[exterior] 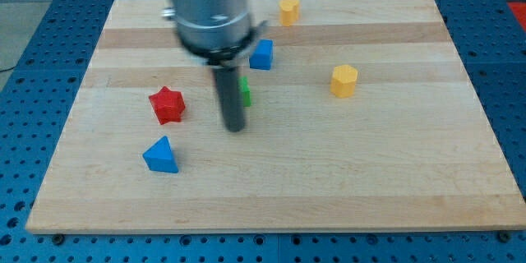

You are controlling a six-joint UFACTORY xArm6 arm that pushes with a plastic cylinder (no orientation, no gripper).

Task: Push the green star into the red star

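Blue triangle [161,155] nearest on desk [370,181], red star [168,104] above it, my tip [236,127] covering most of green star [245,92]; no claw visible.

Setting presents as a robotics laboratory. A pale wooden board [271,189] lies on a blue perforated bench surface [33,16] (regular grid of mounting holes), with a metallic arm housing [205,8] overhead. No domestic furnishings visible.
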